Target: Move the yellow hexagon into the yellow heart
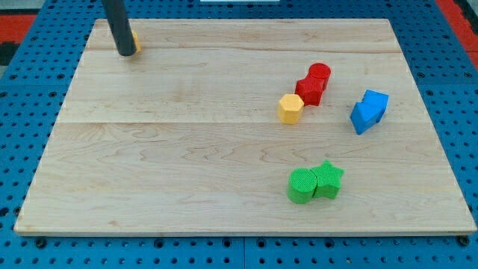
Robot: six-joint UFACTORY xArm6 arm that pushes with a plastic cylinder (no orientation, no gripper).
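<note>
Pushing needed: yellow hexagon block sits mid-right, touching red blocks. Bare rod tip, nothing held, rests top-left, hiding most of yellow block, presumed heart. Hexagon is best approached from right side, pushed leftward.

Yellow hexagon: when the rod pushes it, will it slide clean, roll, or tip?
The yellow hexagon sits low and flat on the wooden board, so it probably slides rather than tips or rolls. Its flat sides may make it rotate under an off-centre push. The red blocks sit right beside it, so they might drag along. My tip is far away, at the view's top left.
</note>
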